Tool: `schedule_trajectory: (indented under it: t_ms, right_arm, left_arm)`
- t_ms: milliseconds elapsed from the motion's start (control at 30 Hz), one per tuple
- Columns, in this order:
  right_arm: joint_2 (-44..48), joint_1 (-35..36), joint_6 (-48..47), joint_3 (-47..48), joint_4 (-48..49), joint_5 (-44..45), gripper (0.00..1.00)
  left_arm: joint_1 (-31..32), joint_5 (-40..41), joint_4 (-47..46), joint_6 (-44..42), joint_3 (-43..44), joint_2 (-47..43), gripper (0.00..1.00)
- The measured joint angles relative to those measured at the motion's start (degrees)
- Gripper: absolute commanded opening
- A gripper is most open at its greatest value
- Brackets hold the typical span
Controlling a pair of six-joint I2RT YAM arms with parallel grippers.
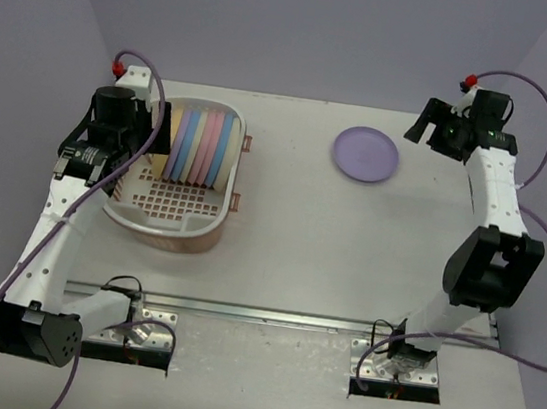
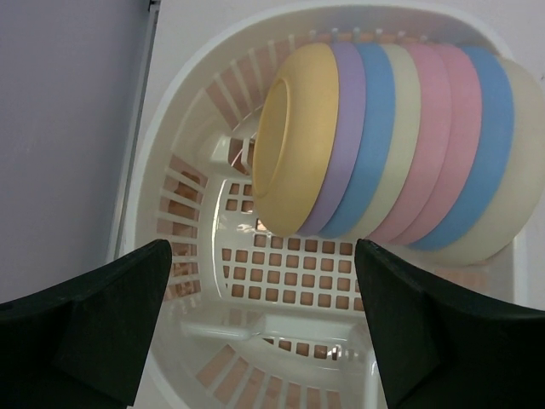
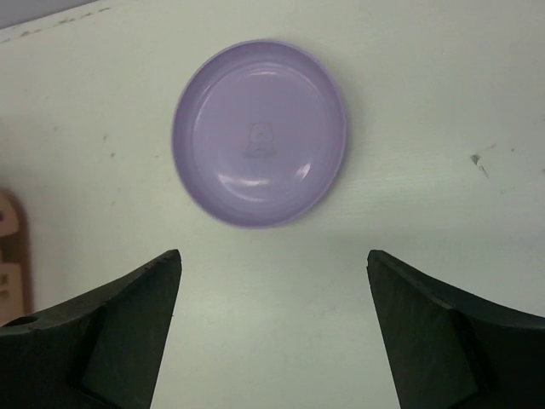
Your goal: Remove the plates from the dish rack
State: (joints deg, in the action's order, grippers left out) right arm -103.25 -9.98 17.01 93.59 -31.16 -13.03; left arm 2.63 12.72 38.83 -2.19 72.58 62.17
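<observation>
The dish rack (image 1: 183, 215) sits at the table's left and holds several plates (image 1: 199, 144) standing on edge in a row. In the left wrist view the row runs from a yellow plate (image 2: 298, 141) through lavender, blue, cream, pink, pink, blue and cream. My left gripper (image 2: 264, 328) is open and empty above the rack's (image 2: 170, 153) left part, beside the yellow plate. One lavender plate (image 1: 365, 154) lies flat on the table at the back right; it also shows in the right wrist view (image 3: 259, 133). My right gripper (image 3: 272, 328) is open and empty above the table, just right of that plate.
Purple walls close in the table at the back and both sides. The arm bases (image 1: 136, 333) sit on a metal rail (image 1: 269, 316) at the near edge. Purple cables (image 1: 540, 98) loop off both arms.
</observation>
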Motion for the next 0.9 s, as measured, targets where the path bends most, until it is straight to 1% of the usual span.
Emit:
schedule_trajectory:
  t_ms: [33,100,133,233,367,467,567,733,900]
  right_arm:
    - [3.88,0.00,-0.30,-2.50,0.27,-0.76,0.91]
    - [10.68,0.00,-0.65,-6.76,1.39,-2.33,0.97]
    - [13.37,0.01,-0.75,-8.66,1.98,-3.07,0.98]
    - [22.43,0.15,-0.98,-16.27,3.60,-4.46,0.99]
    - [29.65,0.41,-1.07,-26.09,4.49,-5.20,0.99]
    - [31.78,0.44,-1.27,-30.54,4.09,-5.30,0.99]
    - [32.60,0.44,-1.41,-32.53,4.05,-5.53,0.99]
    - [32.81,0.44,-0.84,-33.21,4.21,-6.63,0.99]
    - [32.26,0.46,-0.06,-33.20,4.90,-7.16,0.99]
  left_arm:
    - [0.00,0.12,0.03,-0.84,-1.10,0.07,0.83]
    - [0.02,0.58,-0.21,-2.49,-3.78,0.14,0.81]
    - [0.10,0.99,-0.20,-3.12,-4.97,0.20,0.80]
    - [0.93,3.44,-0.64,-5.03,-8.71,0.76,0.78]
    - [2.95,6.73,-3.77,-7.65,-14.21,0.72,0.77]
    - [4.12,8.67,-6.06,-9.39,-18.26,0.75,0.76]
    - [4.46,10.15,-7.82,-10.62,-20.59,1.17,0.73]
    - [4.49,11.32,-12.62,-11.69,-20.96,4.20,0.69]
    - [4.52,11.25,-16.48,-11.92,-20.96,8.41,0.68]
